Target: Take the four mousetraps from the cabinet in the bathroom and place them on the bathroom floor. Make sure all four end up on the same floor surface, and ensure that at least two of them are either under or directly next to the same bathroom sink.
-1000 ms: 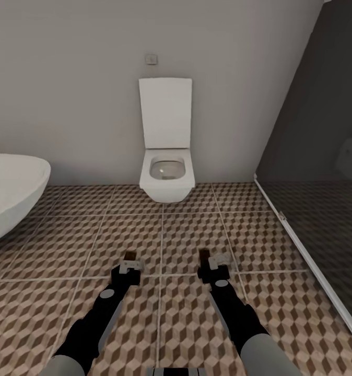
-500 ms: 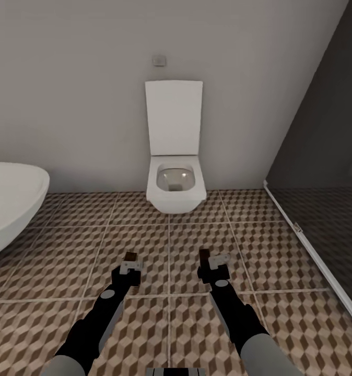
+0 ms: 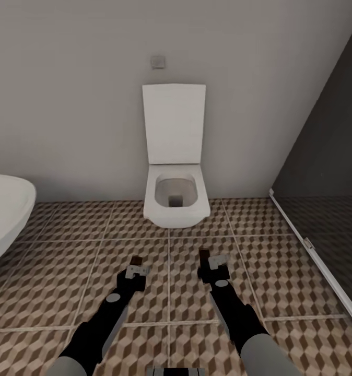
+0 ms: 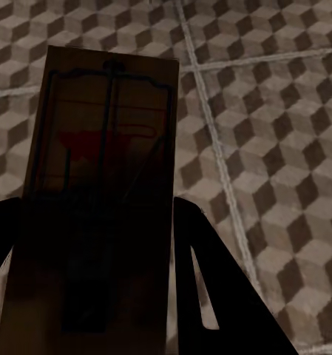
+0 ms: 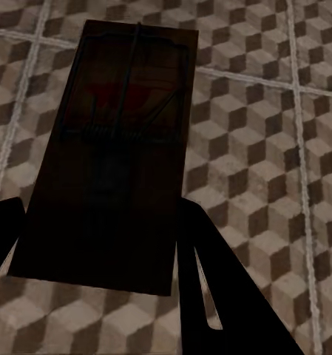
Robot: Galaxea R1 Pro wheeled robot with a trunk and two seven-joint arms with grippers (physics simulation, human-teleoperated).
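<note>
Left wrist view: flat wooden mousetrap [image 4: 99, 185] over cube-patterned bathroom floor [image 4: 269, 133].

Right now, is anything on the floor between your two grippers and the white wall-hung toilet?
No. The head view shows bare cube-patterned tile floor between the left gripper, the right gripper and the toilet.

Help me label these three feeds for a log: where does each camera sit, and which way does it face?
Head view: on the robot's head, facing forward and down at the toilet; both arms show.
Left wrist view: by the left gripper, looking along the mousetrap it holds; dark fingers show.
Right wrist view: by the right gripper, looking along its own mousetrap.
Shared: all views show the patterned tile floor.
</note>
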